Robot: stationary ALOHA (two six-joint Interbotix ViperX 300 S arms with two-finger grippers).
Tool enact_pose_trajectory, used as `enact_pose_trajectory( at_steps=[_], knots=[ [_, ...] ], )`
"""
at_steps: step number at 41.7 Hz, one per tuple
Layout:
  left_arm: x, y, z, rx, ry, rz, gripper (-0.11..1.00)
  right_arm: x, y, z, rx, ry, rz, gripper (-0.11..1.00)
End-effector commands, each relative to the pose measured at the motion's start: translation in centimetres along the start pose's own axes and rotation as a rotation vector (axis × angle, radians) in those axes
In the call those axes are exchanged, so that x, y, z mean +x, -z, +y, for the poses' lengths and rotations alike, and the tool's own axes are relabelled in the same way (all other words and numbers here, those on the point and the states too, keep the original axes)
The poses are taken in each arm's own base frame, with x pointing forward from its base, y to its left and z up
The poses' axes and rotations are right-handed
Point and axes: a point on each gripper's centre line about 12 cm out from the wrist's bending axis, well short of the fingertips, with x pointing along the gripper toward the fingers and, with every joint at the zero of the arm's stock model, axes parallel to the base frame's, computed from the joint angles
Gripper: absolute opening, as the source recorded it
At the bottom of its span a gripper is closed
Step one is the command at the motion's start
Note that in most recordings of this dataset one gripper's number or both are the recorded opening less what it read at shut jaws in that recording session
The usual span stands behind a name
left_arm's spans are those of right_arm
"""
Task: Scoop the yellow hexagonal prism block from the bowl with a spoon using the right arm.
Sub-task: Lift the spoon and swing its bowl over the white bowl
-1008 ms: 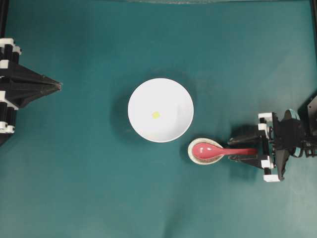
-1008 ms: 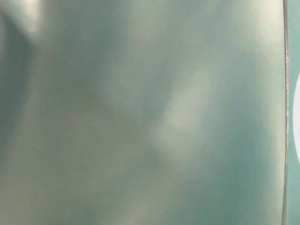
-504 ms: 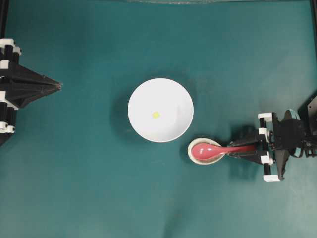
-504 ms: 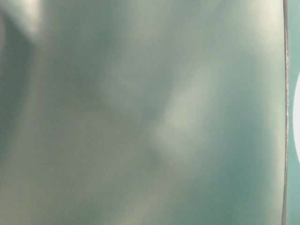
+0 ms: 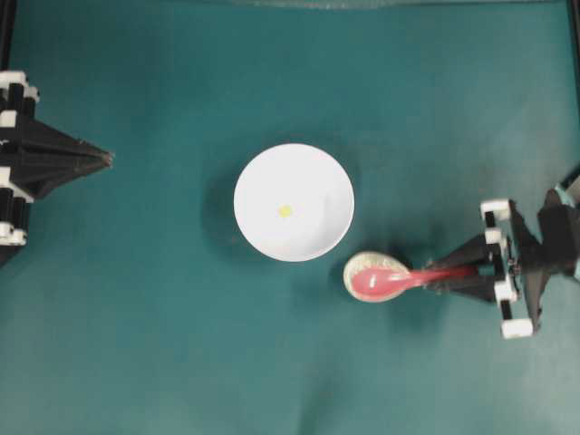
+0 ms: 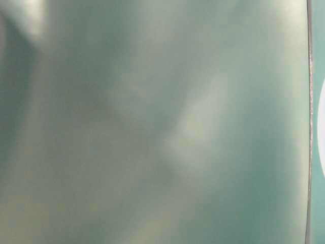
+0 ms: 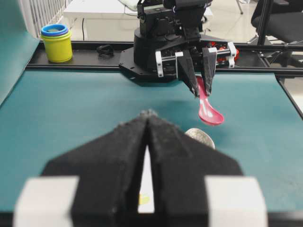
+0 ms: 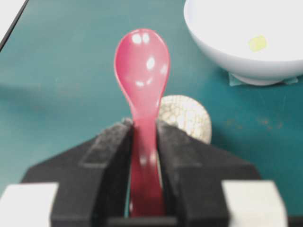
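One spoon gripped, block not yet scooped

Right gripper (image 5: pixel 462 274) clamped on handle of spoon (image 5: pixel 391 282); in the left wrist view the scoop hangs clear above the speckled dish (image 7: pixel 199 137). Left gripper (image 5: pixel 107 158) fingers together, holding nothing, parked well apart from bowl (image 5: pixel 317 168).

Handling (judgement): spoon is glossy, stiff, likely slippery and brittle; hold sits at handle end, so scoop has long lever and may twist btwn pads. Grip nearer mid-handle would be steadier. Yellow hexagonal prism block (image 5: pixel 285 210) is tiny, light, prob slides on smooth glaze, so push it vs bowl wall.

Containers: bowl holds only the block, near centre. Speckled dish sits just beside bowl, nothing seen in it. Table-level view is blur only.
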Motion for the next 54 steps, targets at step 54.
enact_pose_trajectory(
  at_steps=[54],
  knots=[
    [0.1,-0.4,0.0,0.012,-0.001,0.009,0.0,8.2,-15.8,-9.0,0.267,0.108,0.7,0.22]
  ],
)
